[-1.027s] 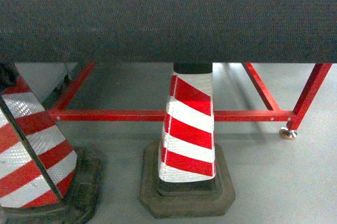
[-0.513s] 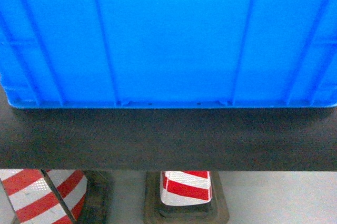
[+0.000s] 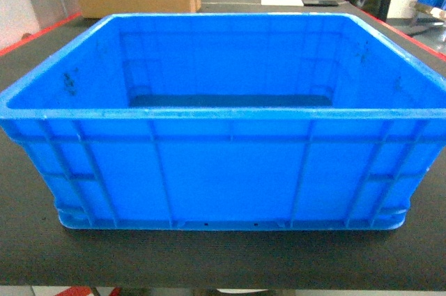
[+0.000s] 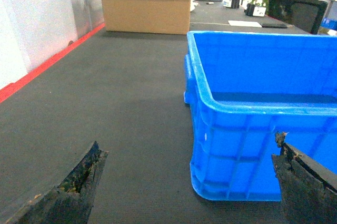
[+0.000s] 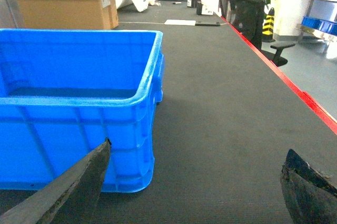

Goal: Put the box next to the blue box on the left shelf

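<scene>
The box (image 3: pixel 223 170), a large bright blue ribbed crate with a thick rim, rests empty on a dark table mat close in front of me. Its near left corner (image 4: pixel 210 171) shows in the left wrist view, where my left gripper (image 4: pixel 187 182) stands open, its worn dark fingers straddling that corner from short of it. My right gripper (image 5: pixel 197 182) is open too, just short of the box's near right corner (image 5: pixel 137 166), with nothing between its fingers. Neither gripper shows in the head view. The left shelf and the other blue box are out of view.
A cardboard carton (image 4: pixel 145 5) stands at the far end of the table (image 4: pixel 105 103). Red edging (image 5: pixel 295 89) runs along the table's sides. A black office chair (image 5: pixel 247 2) and a yellow-black bollard (image 5: pixel 268 23) stand beyond the right edge.
The head view has risen from the floor with striped cones under the table, past the box's front wall, to looking down into the box on the tabletop.
</scene>
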Motion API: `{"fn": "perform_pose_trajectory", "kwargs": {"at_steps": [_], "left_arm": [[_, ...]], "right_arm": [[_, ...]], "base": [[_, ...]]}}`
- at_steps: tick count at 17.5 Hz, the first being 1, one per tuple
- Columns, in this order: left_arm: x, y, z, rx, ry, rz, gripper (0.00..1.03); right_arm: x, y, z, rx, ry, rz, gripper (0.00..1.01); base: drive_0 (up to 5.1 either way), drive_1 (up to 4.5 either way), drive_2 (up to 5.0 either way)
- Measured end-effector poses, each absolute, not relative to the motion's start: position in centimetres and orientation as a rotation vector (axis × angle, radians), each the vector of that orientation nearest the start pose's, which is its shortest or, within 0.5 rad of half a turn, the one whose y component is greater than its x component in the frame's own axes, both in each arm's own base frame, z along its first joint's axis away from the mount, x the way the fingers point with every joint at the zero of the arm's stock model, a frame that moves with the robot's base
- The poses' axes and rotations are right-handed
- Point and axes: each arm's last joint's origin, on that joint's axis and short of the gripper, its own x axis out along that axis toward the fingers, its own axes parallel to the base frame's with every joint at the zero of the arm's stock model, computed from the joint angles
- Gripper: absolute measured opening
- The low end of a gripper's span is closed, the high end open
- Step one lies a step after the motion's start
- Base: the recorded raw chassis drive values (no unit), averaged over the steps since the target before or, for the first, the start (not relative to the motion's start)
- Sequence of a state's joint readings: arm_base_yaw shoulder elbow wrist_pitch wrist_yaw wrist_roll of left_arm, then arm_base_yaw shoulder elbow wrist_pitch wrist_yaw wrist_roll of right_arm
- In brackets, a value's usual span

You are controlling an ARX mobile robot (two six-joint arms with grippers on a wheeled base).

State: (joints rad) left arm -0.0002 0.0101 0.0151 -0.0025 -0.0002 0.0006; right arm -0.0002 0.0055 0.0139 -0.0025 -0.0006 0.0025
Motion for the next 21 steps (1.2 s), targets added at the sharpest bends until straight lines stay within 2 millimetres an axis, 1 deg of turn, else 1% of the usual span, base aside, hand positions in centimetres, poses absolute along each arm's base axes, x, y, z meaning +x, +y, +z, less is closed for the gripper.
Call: {"fn": "perform_pose_trajectory", "kwargs": {"at_steps": [21], "left_arm": [[9.74, 0.00, 16.75, 0.001, 0.000, 0.000, 0.98]], "right_arm": [[9.72, 0.00, 16.73, 0.002, -0.003, 0.000, 0.98]], "base": [[0.0, 0.00, 0.0]]}}
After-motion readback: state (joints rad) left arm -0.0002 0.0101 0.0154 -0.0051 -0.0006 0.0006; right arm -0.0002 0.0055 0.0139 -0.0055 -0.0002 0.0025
